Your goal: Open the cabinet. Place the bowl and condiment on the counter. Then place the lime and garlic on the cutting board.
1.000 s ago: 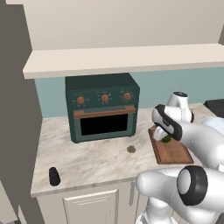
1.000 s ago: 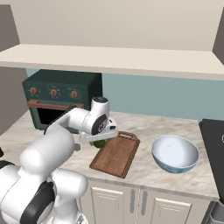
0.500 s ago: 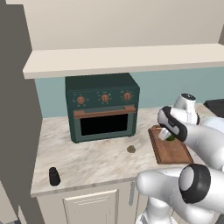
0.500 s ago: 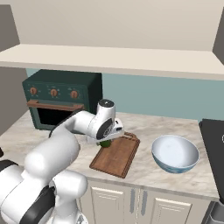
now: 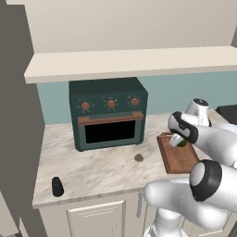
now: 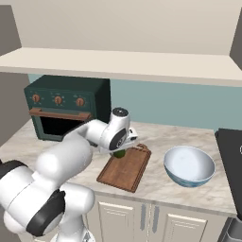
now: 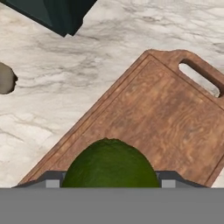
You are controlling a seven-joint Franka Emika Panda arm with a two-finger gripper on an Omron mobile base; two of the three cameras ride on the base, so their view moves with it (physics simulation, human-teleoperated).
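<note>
Wooden cutting board (image 7: 166, 118), handle (image 7: 202, 73) away from robot

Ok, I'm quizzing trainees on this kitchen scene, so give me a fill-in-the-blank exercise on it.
1. The tool holds the ____ over the board.
2. The garlic lies on the ____, beside the board.
3. The bowl is ____ inside.
4. The shaker stands in front of the ____.

Missing: lime; counter; white; oven

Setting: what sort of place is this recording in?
A rendered home kitchen, most likely: a green countertop oven on a marble-look counter, a cutting board and a bowl beside it, cabinet doors below.
</note>
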